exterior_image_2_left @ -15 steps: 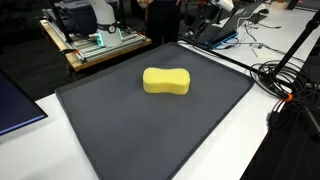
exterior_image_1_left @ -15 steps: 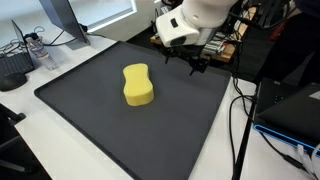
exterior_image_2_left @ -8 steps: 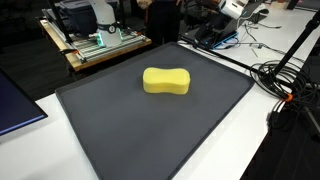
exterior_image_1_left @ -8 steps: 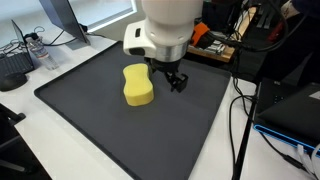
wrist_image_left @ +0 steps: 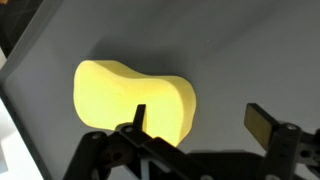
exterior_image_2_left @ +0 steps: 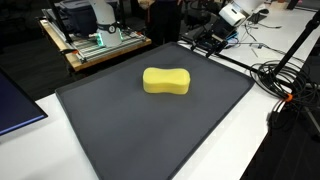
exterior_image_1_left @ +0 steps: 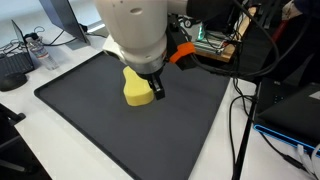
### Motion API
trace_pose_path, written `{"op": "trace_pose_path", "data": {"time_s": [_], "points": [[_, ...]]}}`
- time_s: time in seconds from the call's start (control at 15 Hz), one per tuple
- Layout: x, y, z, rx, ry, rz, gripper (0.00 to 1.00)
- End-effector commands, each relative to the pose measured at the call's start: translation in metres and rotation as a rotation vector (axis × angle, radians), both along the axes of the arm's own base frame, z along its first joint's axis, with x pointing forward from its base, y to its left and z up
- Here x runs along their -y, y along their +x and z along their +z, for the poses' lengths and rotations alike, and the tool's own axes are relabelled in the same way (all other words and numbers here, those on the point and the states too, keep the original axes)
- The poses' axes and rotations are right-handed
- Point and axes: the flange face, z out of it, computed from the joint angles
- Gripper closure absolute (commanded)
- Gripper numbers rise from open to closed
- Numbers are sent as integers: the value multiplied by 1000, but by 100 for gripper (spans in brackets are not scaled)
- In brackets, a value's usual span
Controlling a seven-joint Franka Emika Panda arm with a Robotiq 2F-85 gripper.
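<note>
Gripper (wrist_image_left: 200,118): fingers spread wide, nothing between them, by my wrist view. Sponge (wrist_image_left: 130,100): yellow, lying flat near the middle of the mat (exterior_image_2_left: 120,135), apart from my gripper.

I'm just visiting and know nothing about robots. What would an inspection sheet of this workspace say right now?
Surface: dark mat on a white table.
Job's things: yellow sponge, lying flat near the middle of the mat.
Clutter: nothing seen on the mat.
Grippers: gripper open, short of the sponge, not touching it.
Cables: black cables beside the mat.
Surroundings: monitor, equipment cart.
</note>
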Motion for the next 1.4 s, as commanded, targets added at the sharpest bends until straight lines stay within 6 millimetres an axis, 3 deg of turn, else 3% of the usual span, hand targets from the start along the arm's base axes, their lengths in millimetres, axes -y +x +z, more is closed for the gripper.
{"op": "trace_pose_path", "data": {"time_s": [0.0,0.27,0.93,1.33], "points": [[16,14,-3,-17,-24,-186,0],[54,21,-5,-61,-14,-348,0],[167,70,27,159,293,-92,0],[232,61,32,82,411,6,0]]}}
